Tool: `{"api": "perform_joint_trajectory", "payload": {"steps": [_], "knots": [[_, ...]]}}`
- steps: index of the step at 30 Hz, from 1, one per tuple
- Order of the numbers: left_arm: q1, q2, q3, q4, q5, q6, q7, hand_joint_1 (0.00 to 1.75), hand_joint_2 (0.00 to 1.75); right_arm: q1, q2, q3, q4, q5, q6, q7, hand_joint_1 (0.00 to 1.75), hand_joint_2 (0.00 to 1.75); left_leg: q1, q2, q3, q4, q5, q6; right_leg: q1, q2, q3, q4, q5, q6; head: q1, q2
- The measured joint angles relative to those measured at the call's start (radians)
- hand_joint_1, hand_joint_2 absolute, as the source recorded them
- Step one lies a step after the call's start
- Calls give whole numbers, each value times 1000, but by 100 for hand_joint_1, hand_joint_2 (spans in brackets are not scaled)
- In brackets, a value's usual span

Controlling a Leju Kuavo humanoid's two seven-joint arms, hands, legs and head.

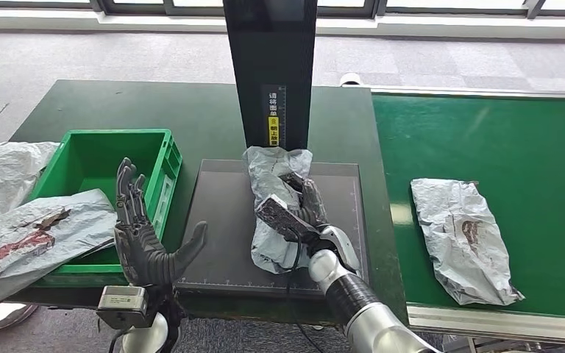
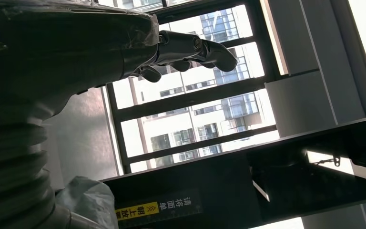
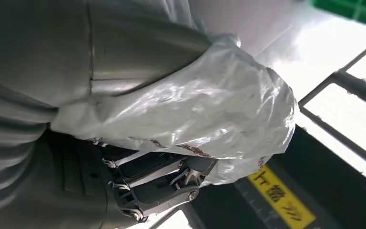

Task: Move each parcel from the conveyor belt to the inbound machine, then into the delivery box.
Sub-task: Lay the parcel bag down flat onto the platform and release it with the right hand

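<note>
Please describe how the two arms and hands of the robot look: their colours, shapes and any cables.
Both arms are silver tubes ending in a black ribbed cuff at the wrist. The left hand is dark grey, with a thick thumb and segmented metallic fingers; a small silver box sits at its wrist. The right hand is dark with a silver-white wrist shell, and a thin black cable hangs beside it.

Grey carpet floor [image 1: 81, 55] and windows [image 2: 190, 119] surround the dark table [image 1: 191, 110].

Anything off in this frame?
Yes: the parcel at the green bin droops over its left rim instead of lying inside. The right hand grips another parcel on the scanner plate.
</note>
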Motion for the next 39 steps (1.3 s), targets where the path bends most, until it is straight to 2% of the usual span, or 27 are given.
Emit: {"api": "perform_joint_trajectory", "payload": {"steps": [1, 6, 15, 18, 20, 22, 29, 39], "knots": [[-1, 0, 1, 0, -2, -4, 0, 0, 175, -2, 0, 10, 2, -16, 7, -20, 0, 175, 0, 0, 0, 0, 0, 0, 0, 0, 0, 0, 0, 0, 0, 0], [-4, -7, 15, 4, -33, -2, 0, 0, 175, -8, 2, 54, 3, -38, 10, -83, 0, 175, 0, 0, 0, 0, 0, 0, 0, 0, 0, 0, 0, 0, 0, 0], [-5, -11, 29, 11, -41, 1, 0, 0, 175, -18, 2, 78, 3, -36, 10, -91, 0, 175, 0, 0, 0, 0, 0, 0, 0, 0, 0, 0, 0, 0, 0, 0], [-4, -13, 32, 10, -54, 14, 0, 0, 175, -12, 2, 79, -12, -48, -33, -132, 0, 175, 0, 0, 0, 0, 0, 0, 0, 0, 0, 0, 0, 0, 0, 0], [0, -14, 34, 6, -72, 28, 4, 0, 175, 7, 2, 79, -66, -51, -92, -166, 0, 175, 0, 0, 0, 0, 0, 0, 0, 0, 0, 0, 0, 0, 0, 0], [6, -16, 35, -3, -85, 37, 12, 0, 175, 41, -1, 79, -162, -33, -126, -158, 0, 175, 0, 0, 0, 0, 0, 0, 0, 0, 0, 0, 0, 0, 0, 0], [22, -17, 38, -23, -108, 55, 25, 0, 175, 154, -14, 79, -458, 11, -158, -125, 0, 175, 0, 0, 0, 0, -1, -1, 0, 0, 0, 0, -1, 0, 0, 0], [37, -19, 38, -40, -125, 75, 37, 0, 175, 224, -22, 77, -636, -16, -177, -151, 0, 175, 0, 0, 0, 0, -1, -1, 0, 0, 0, 0, -1, -1, 0, 0]]}}
